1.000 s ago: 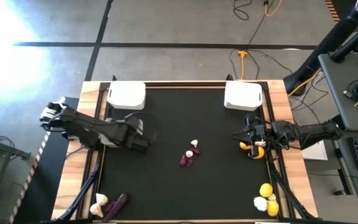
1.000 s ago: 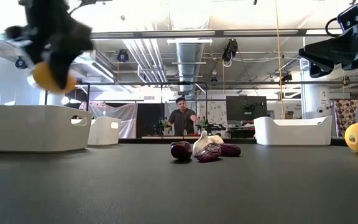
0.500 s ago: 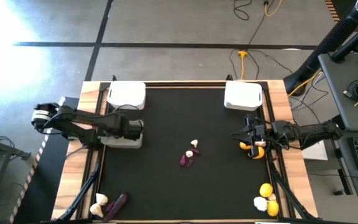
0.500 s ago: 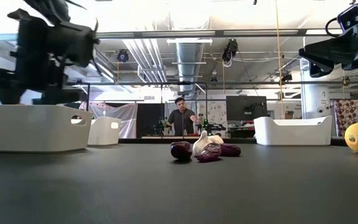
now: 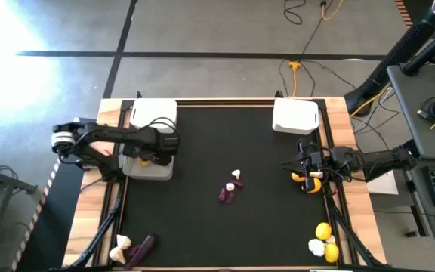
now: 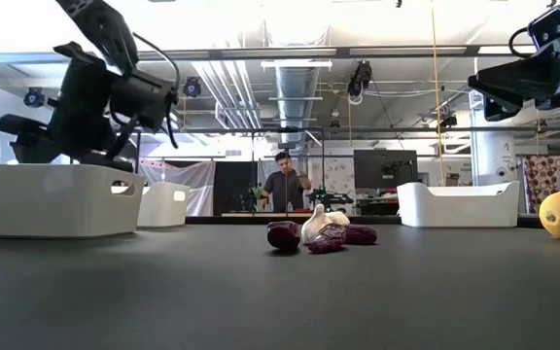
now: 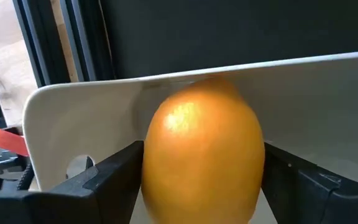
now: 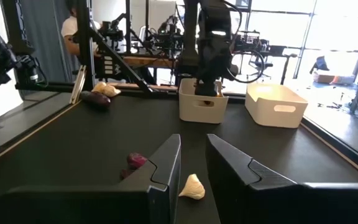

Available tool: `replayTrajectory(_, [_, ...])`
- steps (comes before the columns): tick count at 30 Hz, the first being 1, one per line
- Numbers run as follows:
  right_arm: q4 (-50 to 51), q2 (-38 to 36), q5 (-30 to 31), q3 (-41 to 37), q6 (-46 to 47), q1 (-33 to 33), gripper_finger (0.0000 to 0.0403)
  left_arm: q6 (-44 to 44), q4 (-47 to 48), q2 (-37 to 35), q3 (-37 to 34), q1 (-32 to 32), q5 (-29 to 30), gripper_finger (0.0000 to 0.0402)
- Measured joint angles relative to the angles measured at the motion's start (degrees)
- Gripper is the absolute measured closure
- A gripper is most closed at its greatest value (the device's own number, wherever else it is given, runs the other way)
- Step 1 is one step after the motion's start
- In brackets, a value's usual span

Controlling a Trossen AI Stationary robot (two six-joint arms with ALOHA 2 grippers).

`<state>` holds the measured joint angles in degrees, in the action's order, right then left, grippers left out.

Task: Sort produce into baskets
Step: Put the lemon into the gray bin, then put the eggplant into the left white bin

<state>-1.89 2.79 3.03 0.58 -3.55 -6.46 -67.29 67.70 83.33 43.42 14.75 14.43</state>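
A yellow-orange lemon [image 7: 202,149] is clamped between the fingers of the left end effector [image 5: 159,150], which is held in the nearer left basket [image 5: 149,168] on the counter [image 5: 202,227]. In the left wrist view the lemon is seen just inside the white wall of that basket. A second basket [image 5: 153,115] stands just beyond it along the counter's left edge, and a third basket [image 5: 295,117] sits at the far right corner.

Relative to the nearer left basket, a small cluster of a garlic bulb [image 5: 236,174] and dark purple pieces [image 5: 226,195] lies toward the counter's middle. Another garlic bulb [image 5: 121,243] and a purple piece [image 5: 143,245] lie at the near left corner, on the same side as that basket. Lemons and a garlic bulb [image 5: 324,242] are grouped at the near right corner.

The right end effector [image 5: 296,164] is held at the counter's right edge, across from the nearer left basket, with its fingers slightly apart and nothing between them; a lemon [image 5: 309,182] lies just beside it.
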Motion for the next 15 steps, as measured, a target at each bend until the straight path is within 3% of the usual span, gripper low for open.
replayTrajectory(9, [0.0, 0.0, 0.0, 0.0, 0.0, 0.0, 0.0335, 0.8, 2.8, 1.9, 0.9, 0.5, 0.5, 0.0079])
replayTrajectory(15, [0.0, 0.0, 0.0, 0.0, 0.0, 0.0, 0.0335, 2.2, 5.8, 1.7, 7.8, -1.5, 0.0, 0.0053])
